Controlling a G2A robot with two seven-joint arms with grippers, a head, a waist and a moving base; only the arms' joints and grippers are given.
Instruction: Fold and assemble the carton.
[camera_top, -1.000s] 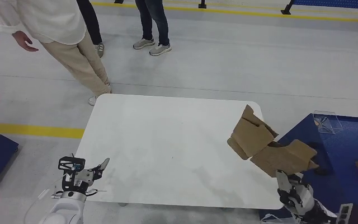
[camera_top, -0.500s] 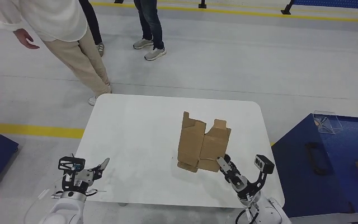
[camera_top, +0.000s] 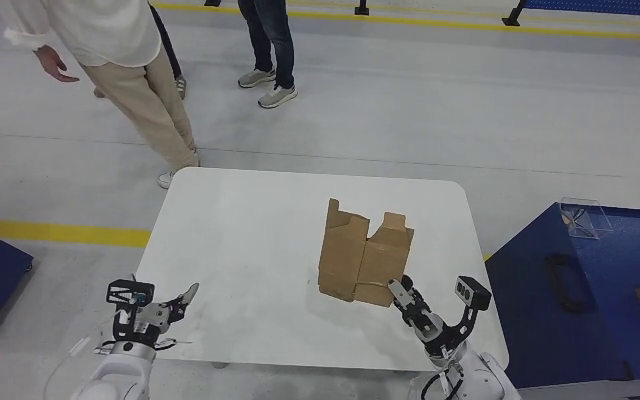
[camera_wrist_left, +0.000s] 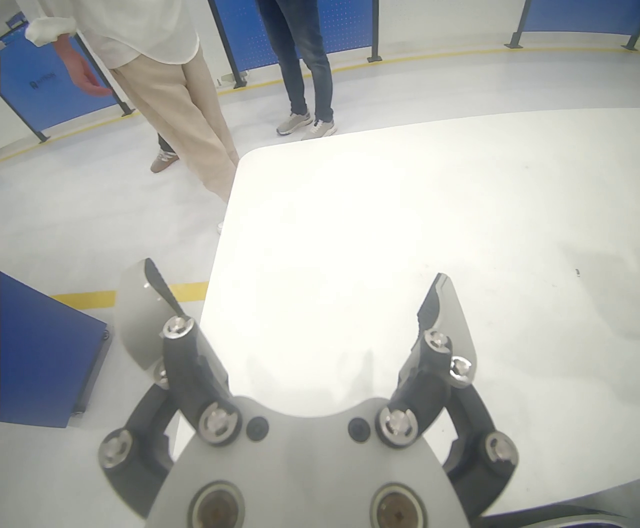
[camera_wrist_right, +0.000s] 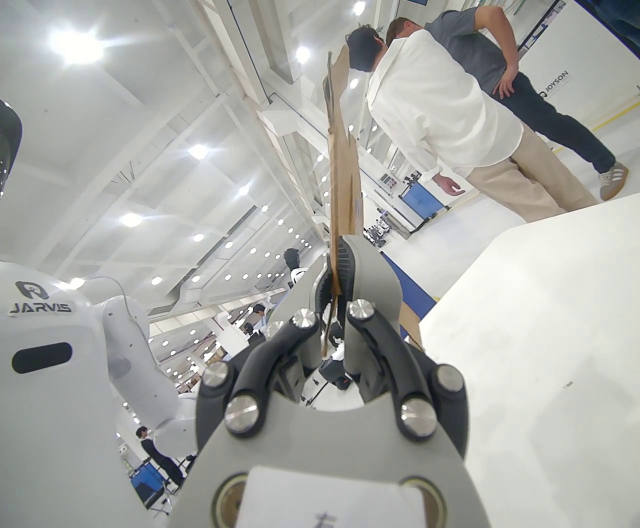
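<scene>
Carton (camera_top: 360, 255), a flattened brown cardboard blank, is pinched at its near edge by the right gripper (camera_top: 399, 291), whose fingers (camera_wrist_right: 365, 272) are clamped on the board over the near right part of the table (camera_top: 250, 230). At the table's near left corner the left gripper (camera_wrist_left: 295, 275) hangs with its fingers spread wide, grasping nothing. Beyond the right gripper the carton rises over the table's right half, with notched flaps at its far end.

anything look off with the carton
Nothing is spilled or torn. The carton is an unfolded flat blank with uneven flaps, pinched at one edge by the right gripper and angled up over the table. The left gripper is open, apart from it.
</scene>
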